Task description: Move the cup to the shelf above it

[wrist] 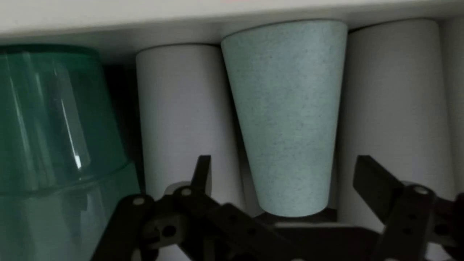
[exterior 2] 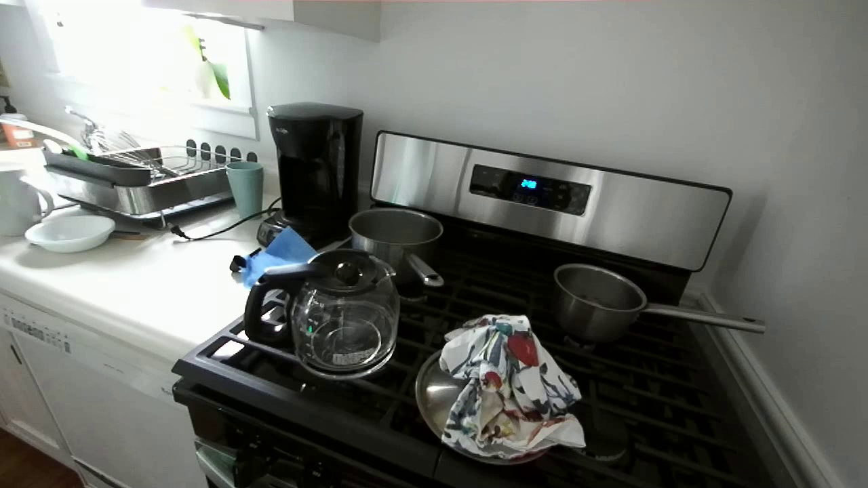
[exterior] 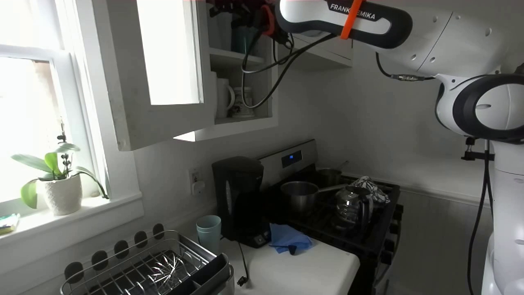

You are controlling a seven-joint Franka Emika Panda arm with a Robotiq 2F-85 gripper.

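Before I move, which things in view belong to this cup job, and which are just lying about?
Job, it seems:
speckled cup between the fingers
higher cabinet shelf

Lying about:
green tumbler
coffee maker
glass carafe
patterned cloth
dish rack
potted plant

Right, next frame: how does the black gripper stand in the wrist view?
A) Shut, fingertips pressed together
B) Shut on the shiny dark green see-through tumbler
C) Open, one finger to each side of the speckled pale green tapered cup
C: in the wrist view the gripper has its fingers spread wide, with the speckled pale green tapered cup seen between them and neither fingertip meeting its outline.
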